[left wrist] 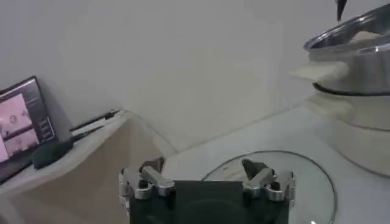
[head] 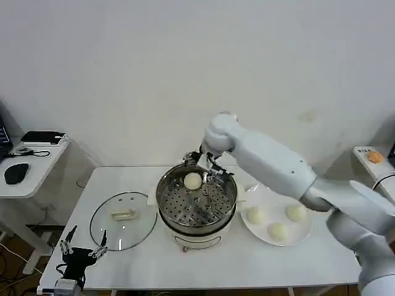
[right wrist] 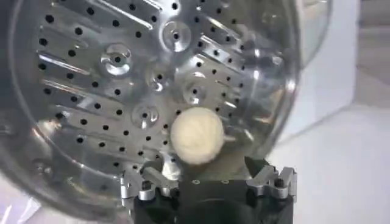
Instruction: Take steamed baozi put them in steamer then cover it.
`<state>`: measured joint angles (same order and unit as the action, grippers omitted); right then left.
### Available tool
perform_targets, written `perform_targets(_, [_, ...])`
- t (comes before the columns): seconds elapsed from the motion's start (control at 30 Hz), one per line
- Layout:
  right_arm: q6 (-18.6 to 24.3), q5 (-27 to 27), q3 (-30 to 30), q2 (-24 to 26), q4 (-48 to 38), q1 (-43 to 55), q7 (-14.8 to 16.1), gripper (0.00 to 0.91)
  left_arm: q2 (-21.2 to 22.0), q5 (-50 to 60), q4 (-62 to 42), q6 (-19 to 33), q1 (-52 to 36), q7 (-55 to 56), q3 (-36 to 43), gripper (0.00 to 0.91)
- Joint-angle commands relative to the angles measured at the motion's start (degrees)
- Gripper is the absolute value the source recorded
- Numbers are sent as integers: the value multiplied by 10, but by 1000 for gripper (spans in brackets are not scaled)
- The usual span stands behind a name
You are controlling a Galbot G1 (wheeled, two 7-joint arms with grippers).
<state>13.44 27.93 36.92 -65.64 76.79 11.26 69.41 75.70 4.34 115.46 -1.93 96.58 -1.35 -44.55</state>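
**One bun in, three to go, lid still off**

Progress stands at roughly a quarter. One small round cream-white steamed bun (head: 193, 180) lies on the perforated floor of the round shiny stainless-steel steamer basket (head: 196, 198), toward its 12 o'clock side. The right claw (head: 213, 166) hangs over the basket's rim at about 1 o'clock, fingers spread and holding nothing — in the right wrist view the bun (right wrist: 196, 137) sits free on the metal just beyond the open fingertips (right wrist: 146, 172), so the drop looks finished.

Three more cream-white buns (head: 277, 231) wait on the flat white plate (head: 306, 232) at 3 o'clock of the steamer, all on the white tabletop (head: 247, 259). The round transparent glass lid with metal rim and pale handle (head: 123, 219) lies flat at 9 o'clock of the steamer, untouched. The left claw (head: 81, 246) is parked near the tabletop's front edge beside the lid, fingers spread and empty.

Left to do, by my reading — three more carries from the plate, then the covering.
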Motion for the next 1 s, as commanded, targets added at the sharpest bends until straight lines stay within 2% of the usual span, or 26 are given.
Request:
perform_targets(0.03, [-109, -126, -13, 90, 69, 22, -2, 907, 0, 0, 4, -1, 1, -1, 1, 907])
perform_targets(0.1, [-147, -169, -11, 108, 82, 25, -12, 907, -1, -1, 7, -1, 2, -2, 1, 907])
perform_targets(0.13, [-200, -206, -12, 131, 96, 26, -26, 907, -3, -2, 9, -1, 3, -3, 2, 907])
perform_targets(0.23, [-250, -249, -36, 159, 110, 22, -26, 907, -7, -3, 12, -1, 4, -4, 3, 907])
perform_targets(0.33, [-284, -269, -52, 185, 113, 20, -23, 907, -9, -5, 13, -2, 3, -6, 5, 907])
perform_targets(0.6, [-327, -286, -51, 280, 88, 2, 0, 907, -16, -14, 18, -1, 0, -7, 16, 907])
perform_targets(0.73, [-340, -279, -41, 300, 76, -14, 8, 907, -19, -16, 20, -1, 0, -8, 16, 907])
perform_targets(1.0, [-371, -276, -33, 294, 71, -79, 23, 907, -16, -16, 21, -1, 4, -7, 16, 907])
